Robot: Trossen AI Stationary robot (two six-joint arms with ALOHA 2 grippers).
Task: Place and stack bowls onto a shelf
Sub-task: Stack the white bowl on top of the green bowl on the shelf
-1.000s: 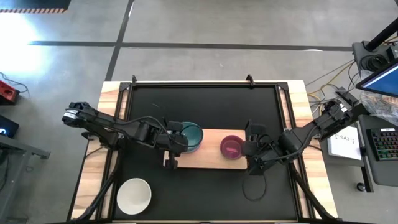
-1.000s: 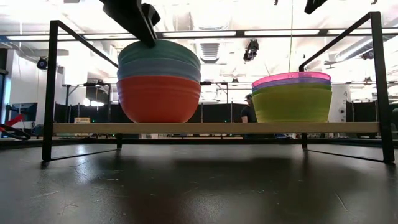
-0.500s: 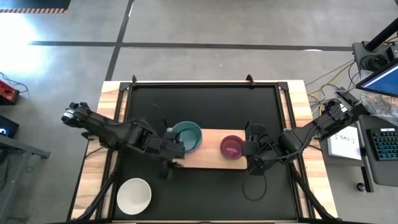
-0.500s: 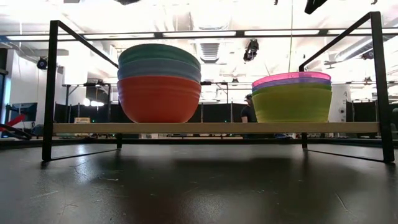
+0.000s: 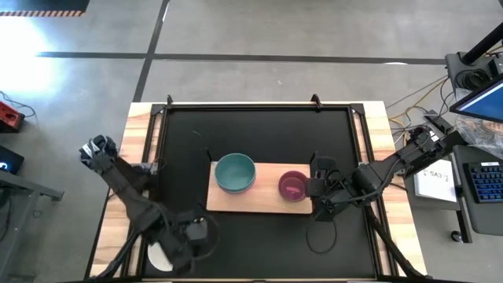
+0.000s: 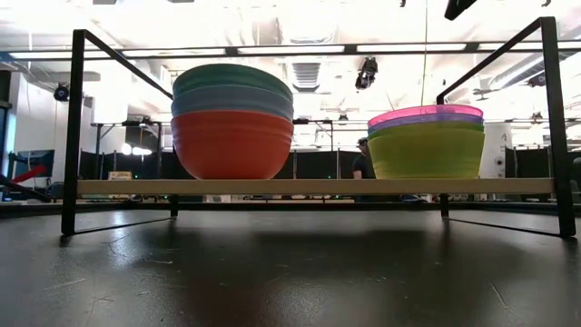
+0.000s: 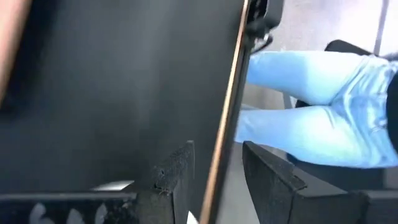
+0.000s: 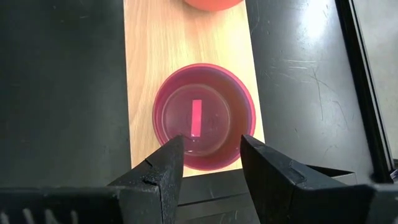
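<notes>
Two bowl stacks stand on the light-wood shelf. The larger stack has red at the bottom, grey-blue in the middle and teal on top. The smaller stack is yellow-green below and topped by magenta. The white bowl sits on the black tabletop near its near left corner, partly hidden under my left arm. My left gripper hovers open just right of that bowl. My right gripper is open at the shelf's right end, its fingers either side of the magenta bowl's nearer rim.
A black metal frame stands over the shelf. The tabletop has wooden side edges. A person in blue jeans is beyond the table's near edge. A keyboard and papers lie off the table to the right.
My left arm has swung away from the teal bowl's rim, toward the table's near left corner, and now hovers by the white bowl. It has left the low view. Both stacks and the right arm have stayed put.
</notes>
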